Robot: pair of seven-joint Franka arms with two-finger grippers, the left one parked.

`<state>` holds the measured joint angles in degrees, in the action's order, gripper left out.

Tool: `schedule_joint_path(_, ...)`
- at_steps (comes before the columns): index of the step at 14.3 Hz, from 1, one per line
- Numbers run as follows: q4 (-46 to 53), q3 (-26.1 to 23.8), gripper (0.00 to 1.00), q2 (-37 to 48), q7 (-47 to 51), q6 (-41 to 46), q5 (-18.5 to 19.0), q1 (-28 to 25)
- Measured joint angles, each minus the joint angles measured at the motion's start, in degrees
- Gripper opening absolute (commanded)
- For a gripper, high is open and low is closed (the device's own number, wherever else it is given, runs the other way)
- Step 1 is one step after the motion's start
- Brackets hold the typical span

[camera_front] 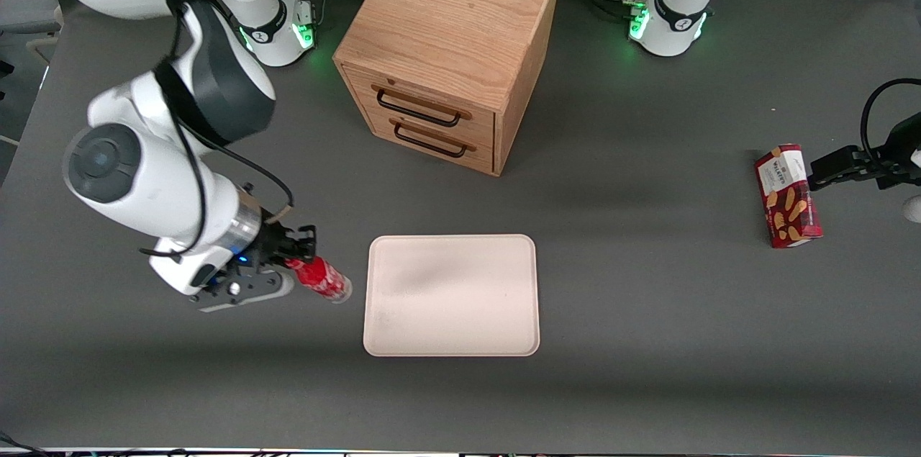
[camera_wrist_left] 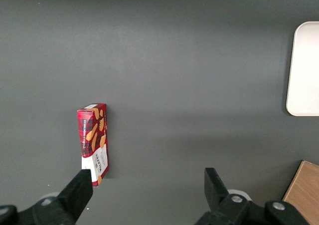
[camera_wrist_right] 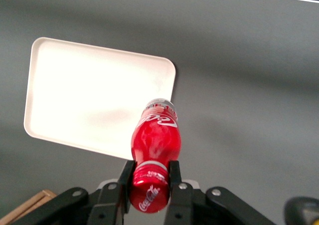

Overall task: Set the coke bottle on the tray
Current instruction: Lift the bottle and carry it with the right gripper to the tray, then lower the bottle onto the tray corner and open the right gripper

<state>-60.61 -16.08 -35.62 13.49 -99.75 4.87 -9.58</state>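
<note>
The hand (camera_front: 301, 255) is clamped on the coke bottle (camera_front: 321, 278), its two black fingers (camera_wrist_right: 126, 179) pressed against the red cap. In the right wrist view the cap sits between the fingers (camera_wrist_right: 173, 177) and the red body with its white script logo points away from the hand (camera_wrist_right: 149, 181), clear base outermost. The coke bottle (camera_wrist_right: 155, 142) is held tilted, cap end up in the grip and base angled down toward the bench (camera_front: 647, 299); the base is well clear of the bench.

The tray (camera_front: 452, 295) lies flat on the dark grey bench, at about 3 o'clock from the bottle in the front view and just beside it, with a narrow strip of bench between the bottle's base and the tray's nearest short edge. The bottle is not over the tray. In the right wrist view the tray (camera_wrist_right: 89, 100) shows bare, with one rounded corner close to the bottle's base. In the left wrist view only one end of the tray (camera_wrist_left: 305, 70) is seen.

A wooden drawer cabinet (camera_front: 450, 47) with two dark handles stands at about 12 o'clock from the tray, farther from the front camera and apart from it. A red snack box (camera_front: 788, 196) lies well away toward the parked arm's end of the bench; the same box (camera_wrist_left: 93, 142) appears in the left wrist view. Nothing stands between the bottle and the tray.
</note>
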Motion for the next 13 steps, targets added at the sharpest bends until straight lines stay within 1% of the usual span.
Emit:
schedule_joint_path(2,0.03,-0.08,0.00,-2.33,0.55,-3.90,0.70,-0.91)
schedule_joint_path(6,0.10,-1.61,0.00,-7.96,1.86,-10.92,5.88,-2.68)
schedule_joint_path(9,0.18,-1.83,0.00,-11.29,1.90,-14.30,6.57,-2.92)
schedule_joint_path(13,0.27,-1.96,0.00,-13.63,1.90,-15.19,6.73,-3.16)
